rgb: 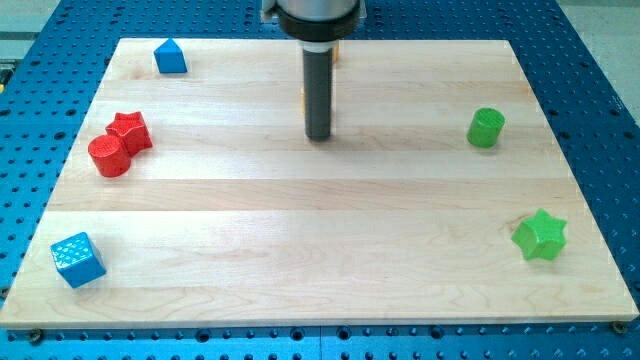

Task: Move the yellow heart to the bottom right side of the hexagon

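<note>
Blue perforated metal (600, 60) surrounds a pale wooden board (320, 230) that fills most of the view, with the blocks scattered out toward its edges. My tip (318, 137) is the bottom end of a straight dark rod coming down from the far side, and it sits on the board a bit left of centre in the far half, touching no block that I can see. It's just a rod, so nothing opens or closes and it isn't holding anything. Right behind the rod there's a thin sliver of orange-yellow (305, 96) peeking out on its left side and another bit up by the arm's housing, but I can't tell what shape that is, so I can't say if it's the yellow heart or the hexagon. Far left corner has a blue block with a pointed top (170, 57). On the left side a red star (130, 131) and a red cylinder (109, 156) sit touching each other. Near left corner has a blue cube (77, 259). Over on the right, a green cylinder (486, 128) stands in the far half and a green star (540, 236) sits nearer, well apart from it.
</note>
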{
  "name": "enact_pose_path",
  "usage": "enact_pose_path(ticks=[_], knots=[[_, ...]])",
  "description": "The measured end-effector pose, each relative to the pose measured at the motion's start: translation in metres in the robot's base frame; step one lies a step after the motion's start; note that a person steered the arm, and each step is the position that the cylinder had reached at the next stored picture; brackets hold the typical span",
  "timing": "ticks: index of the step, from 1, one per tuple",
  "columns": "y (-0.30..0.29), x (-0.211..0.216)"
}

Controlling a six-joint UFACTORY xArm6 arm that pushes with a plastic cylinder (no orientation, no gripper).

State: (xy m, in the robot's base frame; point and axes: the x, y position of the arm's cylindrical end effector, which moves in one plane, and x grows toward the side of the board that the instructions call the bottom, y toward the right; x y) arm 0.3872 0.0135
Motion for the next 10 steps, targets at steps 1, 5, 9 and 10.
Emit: enact_pose_path(ticks=[1,5,9,10], knots=[[0.008,-0.034],[0.01,-0.015],[-0.057,-0.06],[-0.059,-0.102]])
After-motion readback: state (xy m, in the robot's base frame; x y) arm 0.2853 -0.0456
